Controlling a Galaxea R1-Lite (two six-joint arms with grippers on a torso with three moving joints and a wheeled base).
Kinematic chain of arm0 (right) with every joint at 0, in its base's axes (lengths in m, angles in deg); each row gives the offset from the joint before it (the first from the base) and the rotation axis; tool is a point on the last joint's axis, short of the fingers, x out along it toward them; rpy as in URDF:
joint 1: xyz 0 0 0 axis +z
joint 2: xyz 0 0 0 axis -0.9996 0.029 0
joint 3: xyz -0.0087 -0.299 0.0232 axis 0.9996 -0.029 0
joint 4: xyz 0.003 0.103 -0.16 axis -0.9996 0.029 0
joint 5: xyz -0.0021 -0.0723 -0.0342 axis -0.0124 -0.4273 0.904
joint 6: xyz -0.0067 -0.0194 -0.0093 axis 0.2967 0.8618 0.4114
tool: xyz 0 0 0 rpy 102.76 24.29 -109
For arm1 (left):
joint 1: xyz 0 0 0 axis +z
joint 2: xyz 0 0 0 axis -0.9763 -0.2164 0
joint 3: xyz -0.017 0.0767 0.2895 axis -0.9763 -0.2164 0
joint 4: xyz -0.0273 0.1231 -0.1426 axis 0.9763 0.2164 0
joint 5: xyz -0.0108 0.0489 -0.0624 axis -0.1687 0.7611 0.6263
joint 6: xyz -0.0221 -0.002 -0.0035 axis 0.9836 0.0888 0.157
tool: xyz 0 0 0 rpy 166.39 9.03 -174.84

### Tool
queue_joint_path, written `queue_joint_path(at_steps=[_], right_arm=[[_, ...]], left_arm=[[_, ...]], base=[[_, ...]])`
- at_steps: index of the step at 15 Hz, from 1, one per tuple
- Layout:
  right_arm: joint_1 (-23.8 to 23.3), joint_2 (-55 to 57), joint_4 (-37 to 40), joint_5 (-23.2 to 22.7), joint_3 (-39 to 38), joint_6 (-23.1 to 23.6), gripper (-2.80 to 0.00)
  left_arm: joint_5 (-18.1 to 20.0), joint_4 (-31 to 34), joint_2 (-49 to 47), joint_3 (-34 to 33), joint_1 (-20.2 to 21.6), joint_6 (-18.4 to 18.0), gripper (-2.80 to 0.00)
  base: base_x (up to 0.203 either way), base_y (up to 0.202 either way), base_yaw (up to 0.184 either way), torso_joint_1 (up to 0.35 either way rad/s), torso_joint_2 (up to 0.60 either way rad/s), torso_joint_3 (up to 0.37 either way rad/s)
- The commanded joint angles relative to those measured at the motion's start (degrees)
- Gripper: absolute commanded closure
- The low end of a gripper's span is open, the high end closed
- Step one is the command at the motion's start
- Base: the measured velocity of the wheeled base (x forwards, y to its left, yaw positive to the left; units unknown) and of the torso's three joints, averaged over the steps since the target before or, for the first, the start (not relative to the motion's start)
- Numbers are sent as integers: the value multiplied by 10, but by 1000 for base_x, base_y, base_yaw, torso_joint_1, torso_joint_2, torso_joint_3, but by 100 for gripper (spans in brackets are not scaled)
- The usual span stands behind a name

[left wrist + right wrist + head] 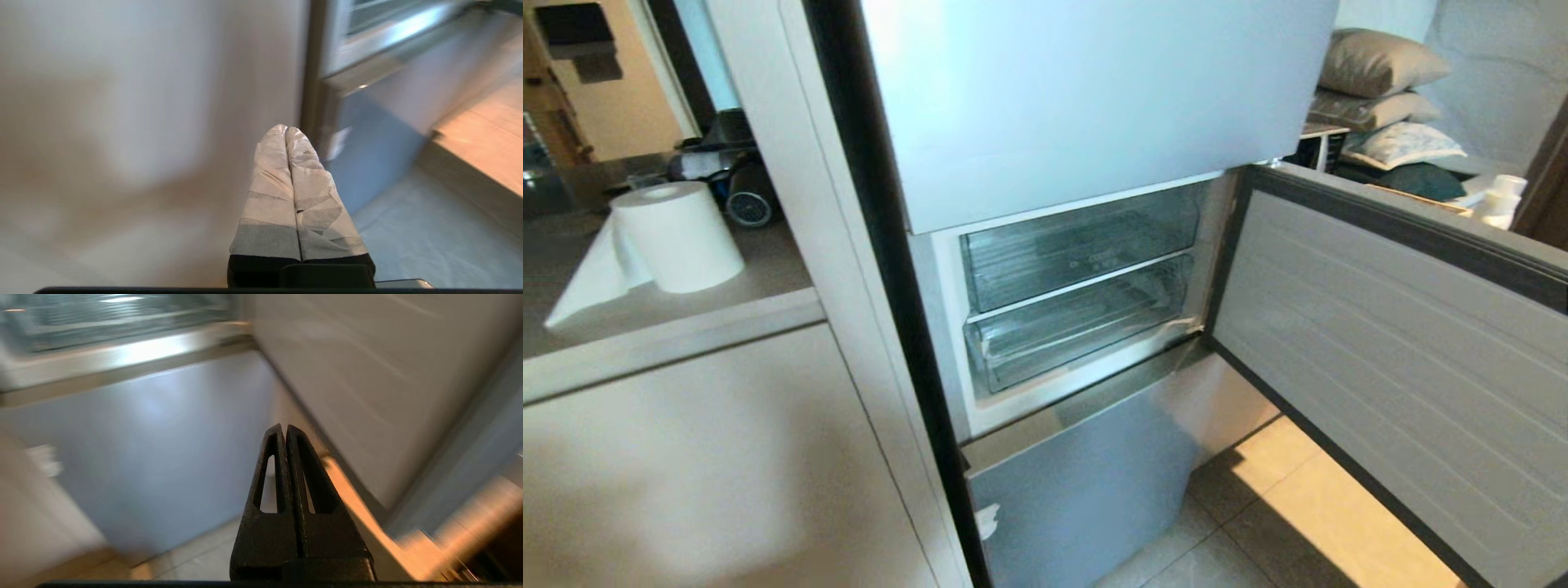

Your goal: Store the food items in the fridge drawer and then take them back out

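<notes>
The fridge's middle compartment stands open. Inside, the fridge drawer [1078,331] is the lower, shallow clear one, pushed in, with whitish tape at its right front corner. A deeper clear bin [1082,245] sits above it. The food items are out of view. Neither arm shows in the head view. My left gripper [286,128], its fingers wrapped in pale tape, is shut with nothing in it, hanging low beside the cabinet side and the fridge's lower door [376,163]. My right gripper [284,426], black, is shut and empty, low before the lower door [155,449].
The open compartment door [1388,343] swings out to the right over the tiled floor [1307,523]. A paper towel roll [678,237] lies on the counter [670,327] to the left of the fridge. Pillows [1380,65] are stacked behind the door.
</notes>
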Motion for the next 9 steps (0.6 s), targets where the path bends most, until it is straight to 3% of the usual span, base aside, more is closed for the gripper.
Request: queue_joint_path(at_steps=[1, 9], right_arm=[[0, 1, 0, 0, 0, 0, 0], [0, 1, 0, 0, 0, 0, 0]], left_arm=[[0, 1, 0, 0, 0, 0, 0], [0, 1, 0, 0, 0, 0, 0]], base=[[2, -9, 175, 7, 6, 2], [1, -9, 175, 1, 2, 1]])
